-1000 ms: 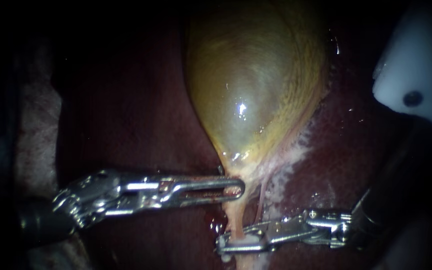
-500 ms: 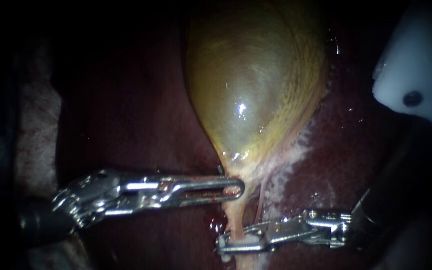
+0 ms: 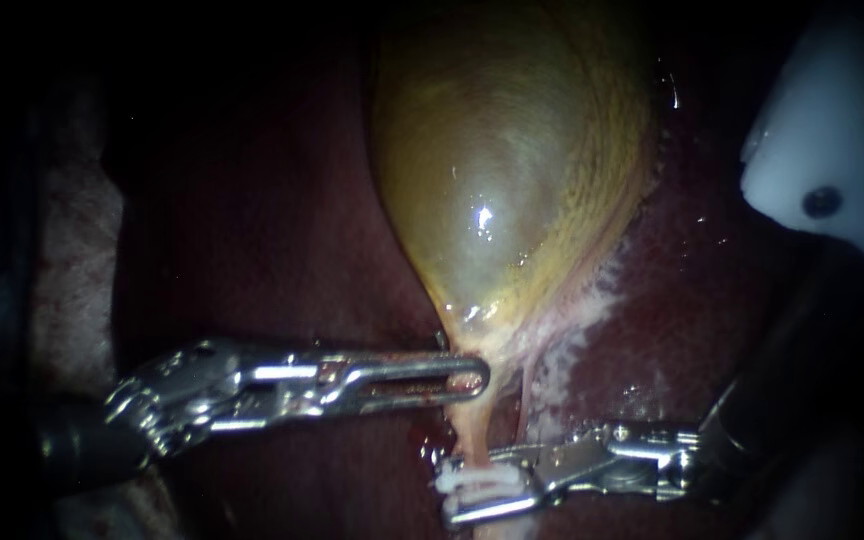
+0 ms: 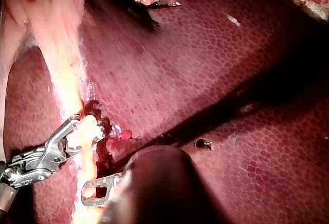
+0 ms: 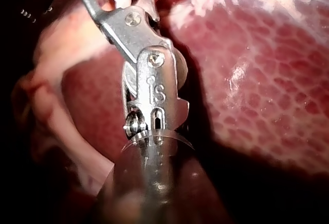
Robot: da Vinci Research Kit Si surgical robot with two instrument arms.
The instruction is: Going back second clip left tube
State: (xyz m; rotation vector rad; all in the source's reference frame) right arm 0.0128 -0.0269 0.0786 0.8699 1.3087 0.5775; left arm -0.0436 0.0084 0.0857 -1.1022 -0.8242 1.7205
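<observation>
The jaws of the right instrument (image 3: 467, 490), earlier clamped, are parted around the clip (image 3: 482, 484) on the left tube (image 3: 468, 440); withdrawal is judged possible. The gallbladder (image 3: 512, 150) is pinched at its neck by the left instrument (image 3: 474, 378).

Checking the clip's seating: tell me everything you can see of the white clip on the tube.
The clip is small, white and plastic-looking. It lies crosswise on the pale tube below the gallbladder, between the open jaws of the right instrument; whether they touch it is unclear. Dark red liver lies behind it.
</observation>
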